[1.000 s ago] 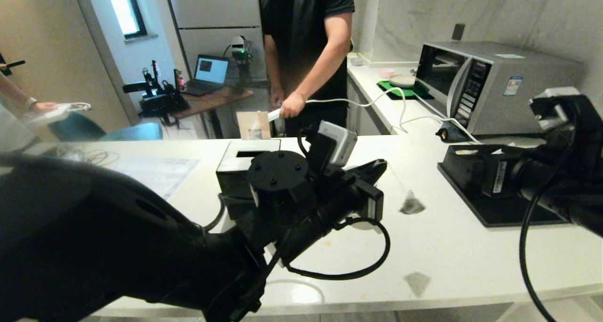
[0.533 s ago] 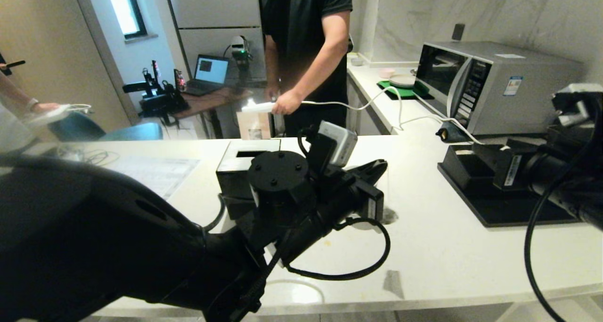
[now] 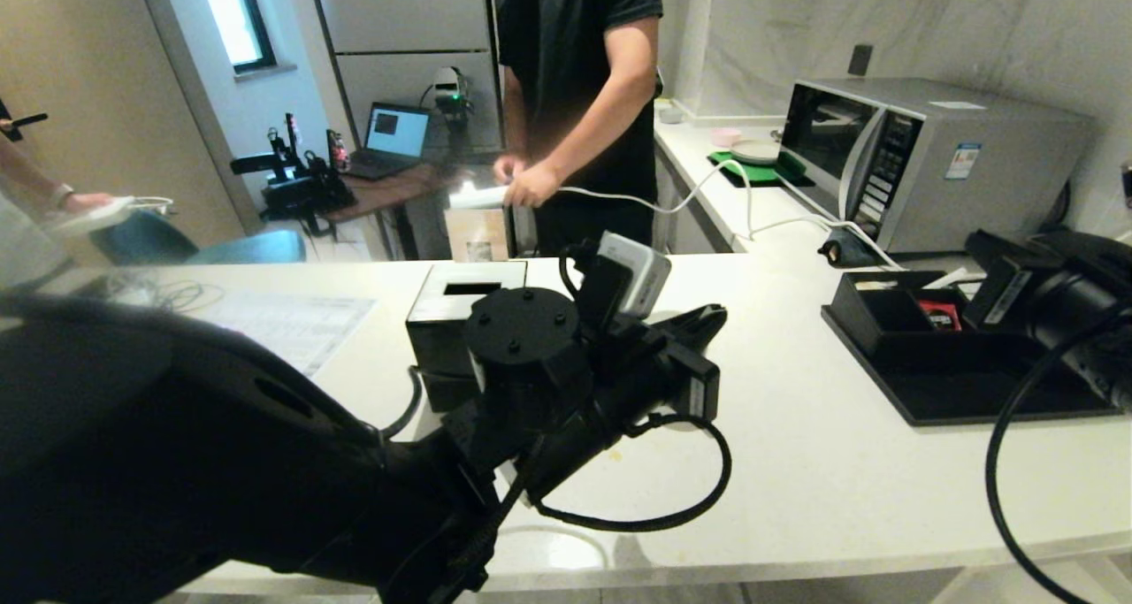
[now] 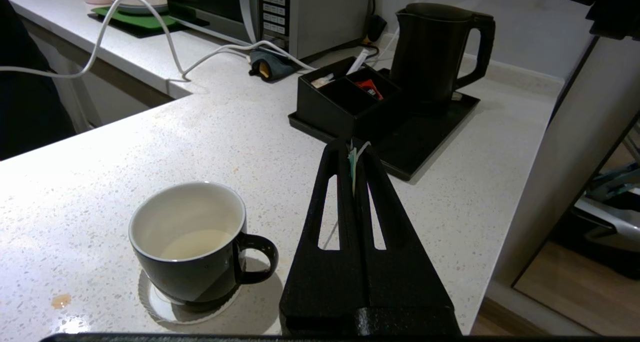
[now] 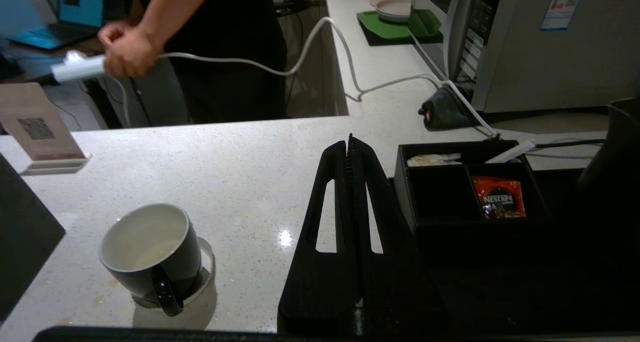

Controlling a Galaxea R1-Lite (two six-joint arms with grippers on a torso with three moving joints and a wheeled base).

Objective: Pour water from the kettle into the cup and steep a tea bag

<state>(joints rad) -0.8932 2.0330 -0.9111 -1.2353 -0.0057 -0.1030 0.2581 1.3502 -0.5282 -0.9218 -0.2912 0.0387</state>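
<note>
My cup (image 4: 187,242) is black outside and white inside, and it sits on a little white saucer (image 4: 155,304). The water (image 4: 197,244) in it looks pale, a bit creamy. My kettle (image 4: 432,51) is all dull black. It stands on a black tray (image 4: 430,136) with a black box (image 4: 332,99), and a red packet (image 5: 498,197) with white letters lies in that box. The counter (image 4: 210,136) is white with tiny grey speckles and one small brown spot. My left gripper (image 4: 352,154) is black, with a bit of green and white between its tips. My right gripper (image 5: 350,144) is black too. The microwave (image 3: 929,157) is silver-grey. The cable (image 5: 320,41) is white. A green mat (image 5: 395,29) holds a pale plate (image 5: 392,9).
</note>
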